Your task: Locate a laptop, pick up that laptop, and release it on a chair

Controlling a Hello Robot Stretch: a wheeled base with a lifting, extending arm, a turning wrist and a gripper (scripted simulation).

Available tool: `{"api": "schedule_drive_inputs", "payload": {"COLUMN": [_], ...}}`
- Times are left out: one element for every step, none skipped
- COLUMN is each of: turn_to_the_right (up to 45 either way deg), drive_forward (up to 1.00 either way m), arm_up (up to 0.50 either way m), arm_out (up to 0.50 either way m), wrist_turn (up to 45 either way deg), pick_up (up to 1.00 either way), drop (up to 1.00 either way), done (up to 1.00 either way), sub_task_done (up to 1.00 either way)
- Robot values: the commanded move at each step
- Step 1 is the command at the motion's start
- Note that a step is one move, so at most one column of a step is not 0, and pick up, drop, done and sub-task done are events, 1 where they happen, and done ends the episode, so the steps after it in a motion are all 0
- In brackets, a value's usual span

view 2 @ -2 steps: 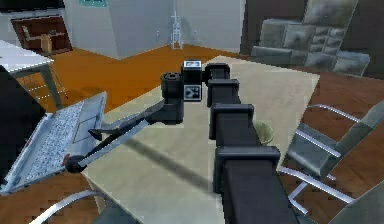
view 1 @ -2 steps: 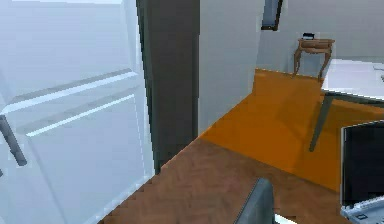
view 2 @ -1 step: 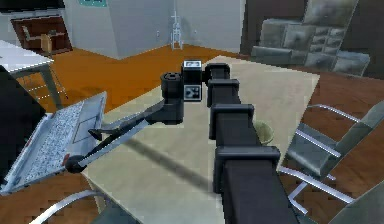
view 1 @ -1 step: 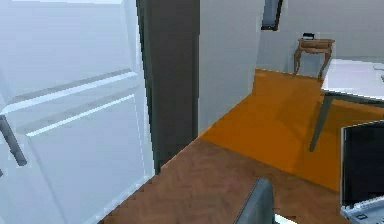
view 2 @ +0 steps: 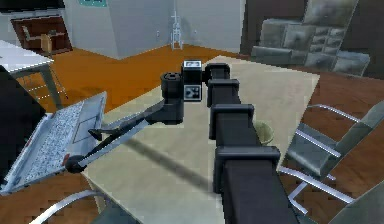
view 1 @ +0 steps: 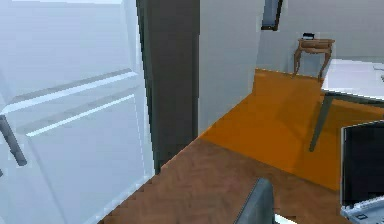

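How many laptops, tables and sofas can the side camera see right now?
Laptop: 1
Tables: 2, the beige table and the white table
Sofa: 1
Total: 4

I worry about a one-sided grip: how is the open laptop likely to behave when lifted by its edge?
The laptop is open, dark screen raised off a flat grey keyboard, so the hinge may swing if jolted. It looks thin and wide; taken at the edge near the gripper, it would probably tilt away. The shell seems stiff, not floppy.
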Motion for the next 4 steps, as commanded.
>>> {"api": "schedule_drive_inputs", "payload": {"turn_to_the_right": [0.0,0.0,0.0,0.0], "drive_forward": [0.0,0.0,0.0,0.0], "arm_up": [0.0,0.0,0.0,0.0], "arm_out": [0.0,-0.1,0.0,-0.14], "wrist_turn": [0.0,0.0,-39.0,0.0], "pick_up": [0.0,0.0,0.0,0.0], "drop": [1.0,0.0,0.0,0.0], "done": [0.0,0.0,0.0,0.0], "sub_task_done": [0.0,0.0,0.0,0.0]}}
